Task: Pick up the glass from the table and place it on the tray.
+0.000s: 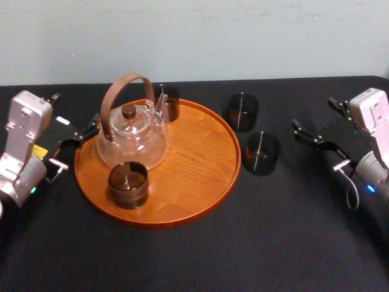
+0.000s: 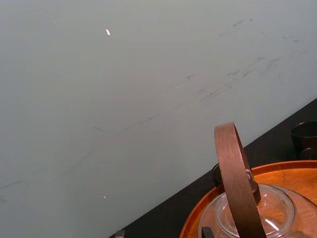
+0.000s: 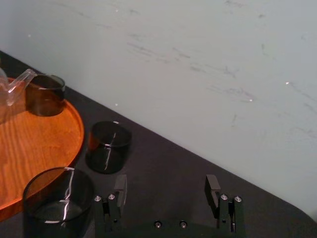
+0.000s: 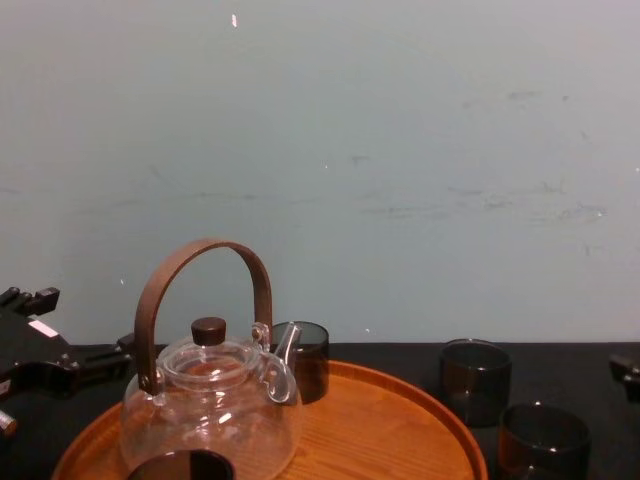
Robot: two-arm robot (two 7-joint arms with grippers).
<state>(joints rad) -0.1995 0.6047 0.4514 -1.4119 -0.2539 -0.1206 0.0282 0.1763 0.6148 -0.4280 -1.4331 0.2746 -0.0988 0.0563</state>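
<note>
2 smoky cylindrical glasses (image 1: 262, 154) on matte table (image 1: 273, 237) (beside grainy round tray (image 1: 200, 161)); right gripper (image 3: 166, 182) spread, left gripper (image 1: 85, 131) near tray.

left arm (image 1: 23, 149) at 9 o'clock, left gripper (image 1: 77, 107) pointing toward 2 o'clock, jaws apart, right arm (image 1: 375, 143) at 3 o'clock, right gripper (image 1: 312, 113) pointing toward 10 o'clock, jaws spread wide

No legible text — none anywhere

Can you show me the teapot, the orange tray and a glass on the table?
teapot (image 1: 130, 146), head view, its clear belly.
tray (image 1: 194, 152), head view, bare wood.
glass (image 1: 261, 158), head view, dark side wall, nearer of two.
</note>
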